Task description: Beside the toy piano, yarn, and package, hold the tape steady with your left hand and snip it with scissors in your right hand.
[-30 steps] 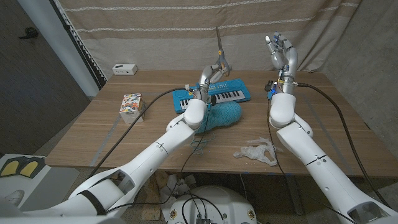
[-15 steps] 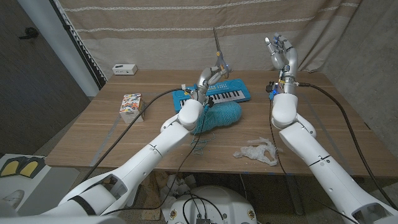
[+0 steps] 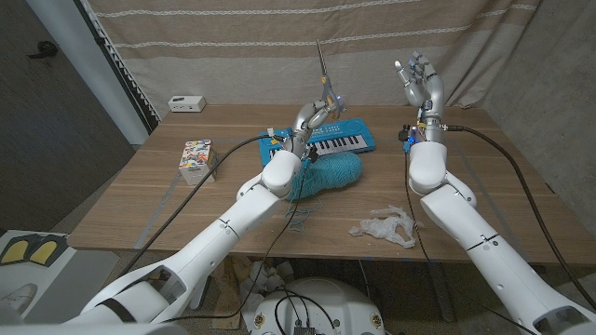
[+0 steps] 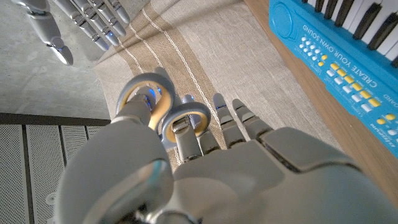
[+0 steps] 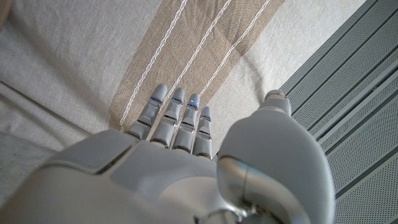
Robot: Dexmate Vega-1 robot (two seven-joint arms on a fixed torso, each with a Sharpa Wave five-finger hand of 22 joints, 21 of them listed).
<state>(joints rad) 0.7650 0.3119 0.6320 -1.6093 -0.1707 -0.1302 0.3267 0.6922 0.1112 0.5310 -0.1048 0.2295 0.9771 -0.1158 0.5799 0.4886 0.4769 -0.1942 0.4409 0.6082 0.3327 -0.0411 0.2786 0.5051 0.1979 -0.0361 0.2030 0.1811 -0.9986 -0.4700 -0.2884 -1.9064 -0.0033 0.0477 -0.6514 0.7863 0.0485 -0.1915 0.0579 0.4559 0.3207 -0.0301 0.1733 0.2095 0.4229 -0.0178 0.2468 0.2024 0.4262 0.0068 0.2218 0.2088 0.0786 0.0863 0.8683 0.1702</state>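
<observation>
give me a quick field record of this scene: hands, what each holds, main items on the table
left hand: raised above the table, holds the scissors with fingers through the handle rings, blades pointing up
right hand: raised in front of the curtain, fingers apart, holds nothing
toy piano: blue, at the far middle of the wooden table
yarn: teal, just in front of the piano
package: small printed box, on the robot's left side
crumpled plastic: near the front edge
white box: far left corner
tape: cannot tell

Left arm (image 3: 279, 172) hides part of yarn (image 3: 333, 172); tape not discernible.
</observation>
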